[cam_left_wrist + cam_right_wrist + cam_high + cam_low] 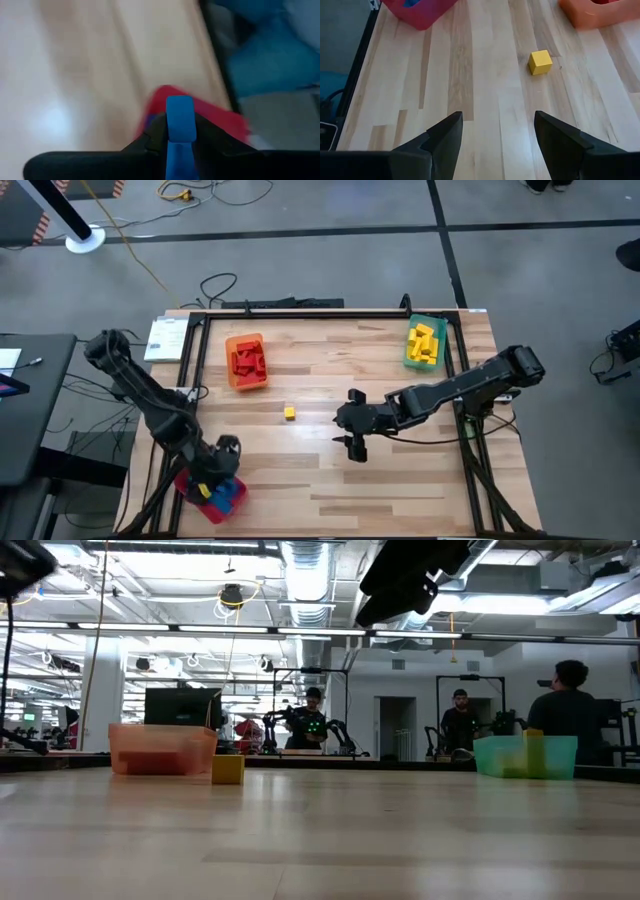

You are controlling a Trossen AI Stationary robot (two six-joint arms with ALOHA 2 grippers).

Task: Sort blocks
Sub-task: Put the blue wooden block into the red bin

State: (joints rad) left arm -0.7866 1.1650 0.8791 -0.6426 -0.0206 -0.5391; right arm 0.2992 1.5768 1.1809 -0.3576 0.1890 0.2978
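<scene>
My left gripper (218, 472) is at the table's near left corner, over a red tray (228, 498) holding blue blocks, and is shut on a blue block (179, 116). A single yellow block (289, 413) lies on the bare wood mid-table and also shows in the right wrist view (540, 62) and the low view (227, 769). My right gripper (355, 442) hangs open above the table, to the right of that block and nearer the front edge, its fingers (447, 135) empty. My left gripper pinches the blue block between its two fingers, which lie on two opposite sides (170, 131). The block's flat end (179, 102) sticks out past the fingertips. It is lifted clear, with the red tray (210, 116) beyond it.
An orange tray (247, 361) with red blocks stands at the far left, and a green tray (424, 343) with yellow blocks at the far right. A black frame runs along the table's edges. People stand in the room behind.
</scene>
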